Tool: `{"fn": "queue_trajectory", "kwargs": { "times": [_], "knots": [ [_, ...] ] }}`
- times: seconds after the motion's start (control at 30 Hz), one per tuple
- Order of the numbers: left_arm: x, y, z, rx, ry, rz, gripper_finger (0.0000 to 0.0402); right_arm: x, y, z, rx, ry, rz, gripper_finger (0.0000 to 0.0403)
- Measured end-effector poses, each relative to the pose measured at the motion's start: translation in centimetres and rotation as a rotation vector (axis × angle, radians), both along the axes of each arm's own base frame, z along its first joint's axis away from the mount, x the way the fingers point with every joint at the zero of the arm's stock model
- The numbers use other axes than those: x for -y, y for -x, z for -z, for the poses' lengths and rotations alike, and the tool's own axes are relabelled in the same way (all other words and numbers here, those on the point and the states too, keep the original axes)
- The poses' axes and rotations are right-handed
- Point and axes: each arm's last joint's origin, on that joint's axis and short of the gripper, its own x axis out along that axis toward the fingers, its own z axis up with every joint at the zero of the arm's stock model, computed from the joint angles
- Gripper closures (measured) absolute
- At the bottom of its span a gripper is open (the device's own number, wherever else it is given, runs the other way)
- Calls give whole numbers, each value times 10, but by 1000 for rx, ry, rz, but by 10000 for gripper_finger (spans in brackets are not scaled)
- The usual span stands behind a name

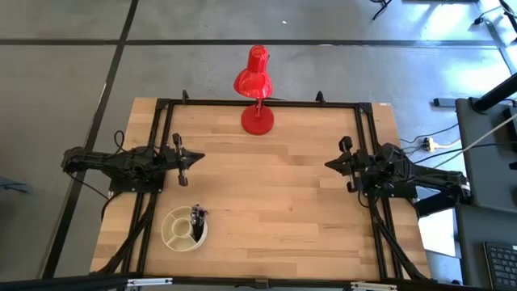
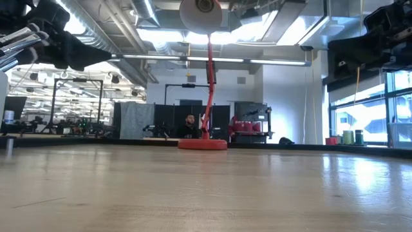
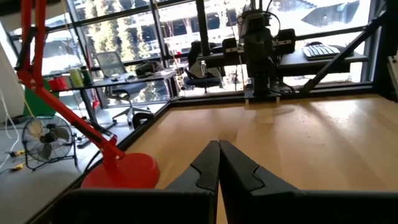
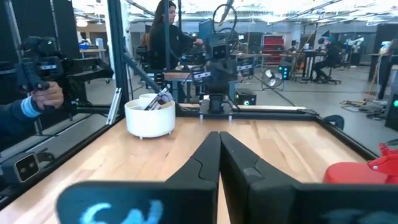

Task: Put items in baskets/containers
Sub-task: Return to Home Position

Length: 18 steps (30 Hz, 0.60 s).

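A round cream dish [image 1: 183,229] with compartments sits near the table's near-left corner; the right wrist view shows the dish [image 4: 149,116] too. Dark makeup brushes [image 1: 197,219] stand bunched in its right side, their tips leaning on the rim; in the right wrist view the brushes [image 4: 159,98] poke above the wall. My left gripper [image 1: 199,157] hovers shut at the table's left side, far of the dish. My right gripper [image 1: 329,165] hovers shut at the right side. Both hold nothing.
A red desk lamp [image 1: 257,90] stands with its round base at the middle of the far edge, its head hanging beyond the table. Bare wood lies between the two arms. A person's hand [image 4: 43,94] shows beyond the table's edge in the right wrist view.
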Motion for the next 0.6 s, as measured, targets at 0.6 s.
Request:
{"fn": "queue_trajectory", "kwargs": {
  "times": [0.6],
  "knots": [
    [-1,1,1,-13,7,-56,398,9,1,-1,27,-121,296,393]
  ]
}}
